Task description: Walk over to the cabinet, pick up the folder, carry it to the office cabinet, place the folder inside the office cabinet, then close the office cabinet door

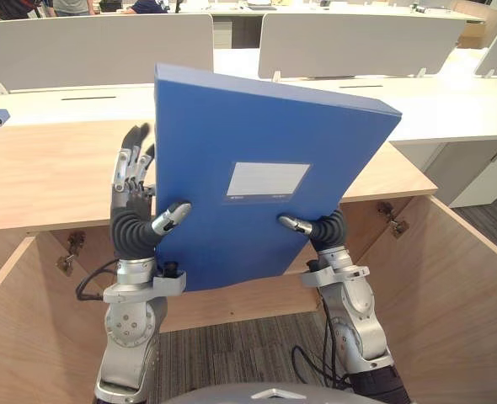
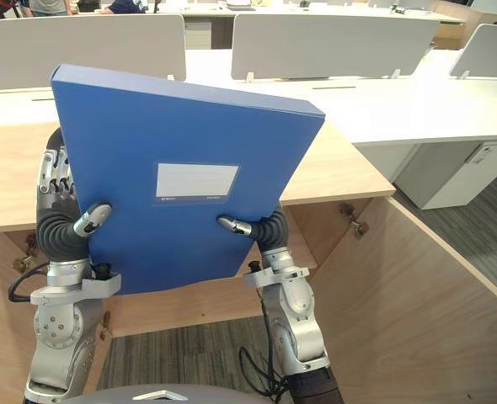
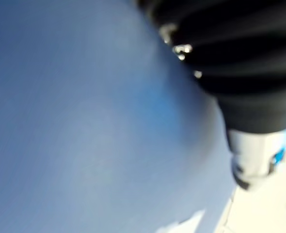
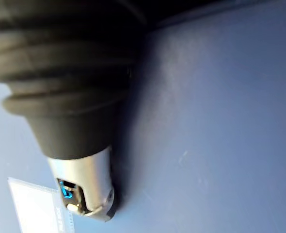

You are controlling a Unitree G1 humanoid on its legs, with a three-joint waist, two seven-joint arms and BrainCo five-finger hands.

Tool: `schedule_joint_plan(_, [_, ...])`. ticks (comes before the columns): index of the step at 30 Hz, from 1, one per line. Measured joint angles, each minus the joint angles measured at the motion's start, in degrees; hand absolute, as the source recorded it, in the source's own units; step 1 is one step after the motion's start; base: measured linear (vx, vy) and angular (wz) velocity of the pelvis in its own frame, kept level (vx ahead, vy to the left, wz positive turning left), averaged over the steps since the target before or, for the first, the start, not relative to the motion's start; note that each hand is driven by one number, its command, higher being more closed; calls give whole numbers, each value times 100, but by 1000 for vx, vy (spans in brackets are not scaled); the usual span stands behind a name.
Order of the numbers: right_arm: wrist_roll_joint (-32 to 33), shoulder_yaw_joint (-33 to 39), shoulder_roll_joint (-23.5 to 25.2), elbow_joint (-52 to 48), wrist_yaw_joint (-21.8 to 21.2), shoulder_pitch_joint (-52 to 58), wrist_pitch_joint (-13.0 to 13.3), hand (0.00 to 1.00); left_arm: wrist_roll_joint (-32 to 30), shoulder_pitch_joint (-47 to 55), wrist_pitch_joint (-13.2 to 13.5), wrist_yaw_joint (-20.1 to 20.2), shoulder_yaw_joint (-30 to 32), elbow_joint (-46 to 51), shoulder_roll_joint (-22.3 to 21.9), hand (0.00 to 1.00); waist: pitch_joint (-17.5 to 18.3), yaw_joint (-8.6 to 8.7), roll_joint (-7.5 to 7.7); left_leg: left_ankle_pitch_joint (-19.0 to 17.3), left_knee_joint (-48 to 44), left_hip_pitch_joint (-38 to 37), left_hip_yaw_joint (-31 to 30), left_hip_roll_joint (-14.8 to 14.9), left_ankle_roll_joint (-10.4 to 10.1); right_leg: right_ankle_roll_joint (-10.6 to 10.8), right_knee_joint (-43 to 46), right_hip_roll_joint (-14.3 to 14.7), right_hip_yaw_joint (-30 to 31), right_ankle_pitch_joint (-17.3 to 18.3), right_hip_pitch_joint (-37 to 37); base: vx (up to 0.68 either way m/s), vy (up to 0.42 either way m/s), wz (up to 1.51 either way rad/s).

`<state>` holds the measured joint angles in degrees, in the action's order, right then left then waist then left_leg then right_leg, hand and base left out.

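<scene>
aloft, blue folder (image 1: 257, 151) — left hand (image 1: 139, 210), right hand (image 1: 317, 227) pinching it (thumbs in front)

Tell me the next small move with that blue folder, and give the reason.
Probably let go of it with the left hand, keeping it pinched in the right. The blue box folder is held up between the left hand and right hand, thumbs on its front face, level with the light wooden cabinet top. The wooden doors stand open on either side, so the inside lies below the folder's present height.

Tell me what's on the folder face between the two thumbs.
Bare blue folder cover between left hand and right hand thumbs, left eye view; the white label sits just above.
</scene>
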<state>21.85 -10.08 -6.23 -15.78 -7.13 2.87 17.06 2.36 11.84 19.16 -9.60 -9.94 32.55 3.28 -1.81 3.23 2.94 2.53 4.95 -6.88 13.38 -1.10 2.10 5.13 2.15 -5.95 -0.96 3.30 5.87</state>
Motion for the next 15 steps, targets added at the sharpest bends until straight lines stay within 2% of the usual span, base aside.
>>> schedule_joint_plan(5, [-200,313,210,-21,51,53,0,100,280,345,-1,194,168,-8,-3,0,14,-14,1,58,-1,63,-130,-1,-24,0,-6,-3,-140,-1,4,-8,-15,14])
schedule_joint_plan(8, [-273,550,245,-26,244,53,0,100,559,544,-2,423,222,-20,-16,0,16,-82,0,74,-1,68,-179,-1,-13,0,-2,-4,-182,-2,20,-15,-12,8])
schedule_joint_plan(15, [-493,847,248,-251,289,53,-1,100,651,895,-89,633,443,-505,-116,0,23,-148,-10,102,1,90,-256,1,-16,-12,3,-9,-281,0,37,-21,-7,6])
